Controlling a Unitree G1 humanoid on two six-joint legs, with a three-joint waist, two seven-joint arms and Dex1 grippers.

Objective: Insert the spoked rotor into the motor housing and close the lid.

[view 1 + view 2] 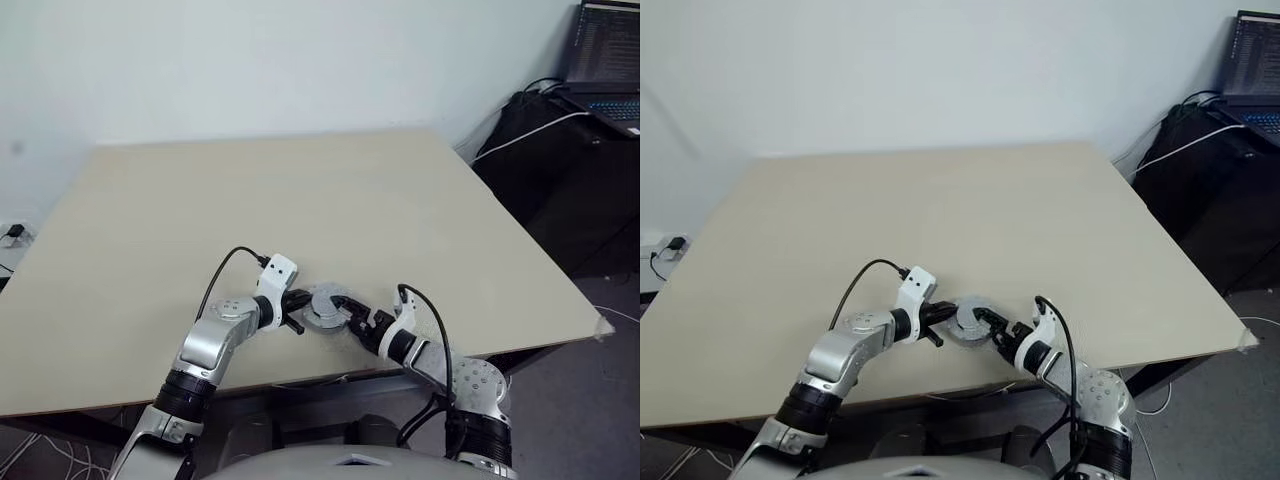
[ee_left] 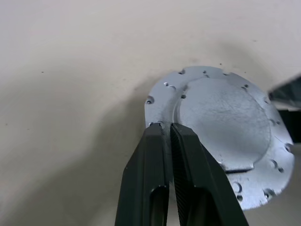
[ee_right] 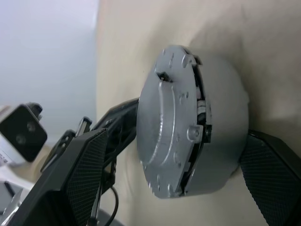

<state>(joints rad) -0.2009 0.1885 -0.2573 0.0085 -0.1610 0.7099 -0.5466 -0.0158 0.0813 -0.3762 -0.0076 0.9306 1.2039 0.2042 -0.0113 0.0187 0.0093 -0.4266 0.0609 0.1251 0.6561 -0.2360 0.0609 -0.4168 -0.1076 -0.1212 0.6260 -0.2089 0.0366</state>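
A pale grey round lid (image 2: 221, 117) with small holes around its rim lies on top of the grey drum-shaped motor housing (image 3: 221, 117), close to the table's front edge. On one side a dark slit shows between lid and housing. My left gripper (image 1: 303, 312) is shut, with its fingertips (image 2: 157, 129) resting against the lid's rim on its left side. From the right, my right gripper (image 1: 350, 310) stands open. Its fingers (image 3: 84, 179) straddle the lid and housing, one on each side. The spoked rotor is hidden.
The beige table (image 1: 300, 190) stretches away beyond the grippers. Its front edge (image 1: 300, 380) runs just under both wrists. Off the table at the far right stand a black bag (image 1: 560, 150) with a white cable and a laptop (image 1: 605, 60).
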